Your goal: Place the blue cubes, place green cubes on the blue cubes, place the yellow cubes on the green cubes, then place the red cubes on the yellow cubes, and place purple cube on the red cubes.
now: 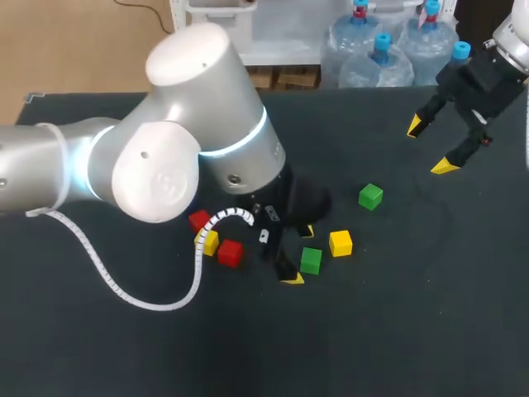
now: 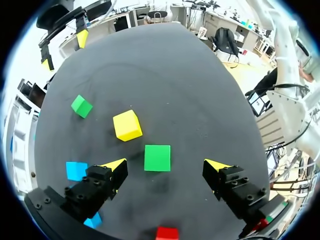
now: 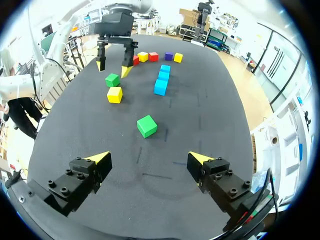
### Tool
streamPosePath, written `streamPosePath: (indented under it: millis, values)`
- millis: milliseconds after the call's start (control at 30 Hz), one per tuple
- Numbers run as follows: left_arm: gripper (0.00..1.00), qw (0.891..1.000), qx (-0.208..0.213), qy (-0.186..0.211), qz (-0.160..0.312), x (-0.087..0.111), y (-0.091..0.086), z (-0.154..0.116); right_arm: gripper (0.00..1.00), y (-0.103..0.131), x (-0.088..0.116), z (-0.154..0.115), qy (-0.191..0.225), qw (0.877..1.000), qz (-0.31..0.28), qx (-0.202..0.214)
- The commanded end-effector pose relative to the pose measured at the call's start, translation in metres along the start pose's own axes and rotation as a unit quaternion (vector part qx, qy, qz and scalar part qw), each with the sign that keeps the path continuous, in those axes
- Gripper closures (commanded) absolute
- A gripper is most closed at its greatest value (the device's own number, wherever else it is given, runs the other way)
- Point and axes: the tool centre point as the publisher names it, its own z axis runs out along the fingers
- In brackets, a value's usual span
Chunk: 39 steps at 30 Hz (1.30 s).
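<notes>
**Operator:** Two grippers are on station. What is the state of each?

**Technician:** The left gripper [image 1: 299, 255] has its fingers spread wide and carries nothing. It sits low over the table [image 1: 397, 331]. The right gripper [image 1: 431, 145] is also wide apart and empty, raised above the table's far right side.

**Operator:** List the cube positions, left to right.

**Technician:** The first red cube [image 1: 199, 220] and the second red cube [image 1: 231, 253] lie close together. The left yellow cube [image 1: 207, 241] sits between them, partly covered by the white cable [image 1: 124, 289]. The near green cube [image 1: 311, 260] lies flat between the left gripper's fingertips, and the left wrist view shows it touching neither. The right yellow cube [image 1: 340, 242] is just beside it. The far green cube [image 1: 371, 196] lies apart, toward the right gripper.

**Operator:** Where are the blue and purple units?

**Technician:** The left arm [image 1: 165, 149] hides them in the head view. The right wrist view shows three blue cubes [image 3: 163, 76] in a close row, with the purple cube [image 3: 169, 56] just beyond.

**Operator:** What is the surface condition?

**Technician:** It is dark and matte, with faint scuff lines in front of the right gripper
</notes>
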Motion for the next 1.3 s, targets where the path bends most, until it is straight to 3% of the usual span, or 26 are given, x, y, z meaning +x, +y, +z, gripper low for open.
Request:
streamPosePath:
  millis: [33,167,267,367,733,767,867,933,1067,1300]
  values:
    - [0.0,1.0,0.008,0.0,0.007,-0.0018,0.0063,0.0042,0.0,-0.0002,0.0001,0.0003,-0.001,1.0,0.0,0.0]
    - [0.11,1.0,0.01,0.003,0.013,-0.0016,0.0088,0.0051,0.0,-0.0002,0.0001,0.0003,-0.001,1.0,0.0,0.0]
    - [0.13,1.0,0.011,0.005,0.013,-0.0009,0.0105,0.0067,0.0,-0.0002,0.0001,0.0003,-0.001,1.0,0.0,0.0]
    - [0.23,1.0,0.012,0.006,0.012,-0.0003,0.0113,0.0076,0.0,-0.0002,0.0001,0.0003,-0.001,1.0,0.0,0.0]
    - [0.3,1.0,0.019,0.001,0.009,-0.0013,0.0103,0.0137,0.0,-0.0002,0.0001,0.0003,-0.001,1.0,0.0,0.0]
    - [0.33,1.0,0.02,0.001,0.01,-0.0014,0.0103,0.0138,0.0,-0.0002,0.0001,0.0003,-0.001,1.0,0.0,0.0]
    - [0.58,1.0,0.021,0.0,0.01,-0.0013,0.0105,0.014,0.0,-0.0002,0.0001,0.0003,-0.001,1.0,0.0,0.0]
    - [0.67,1.0,0.02,0.001,0.01,-0.0004,0.0109,0.0137,0.0,-0.0002,0.0001,0.0003,-0.001,1.0,0.0,0.0]
    - [0.97,1.0,0.02,0.003,0.008,0.0017,0.0111,0.0124,0.0,-0.0002,0.0001,0.0003,-0.001,1.0,0.0,0.0]
    - [1.0,1.0,0.018,0.004,0.003,0.003,0.0111,0.0067,0.0,-0.0002,0.0001,0.0003,-0.001,1.0,0.0,0.0]
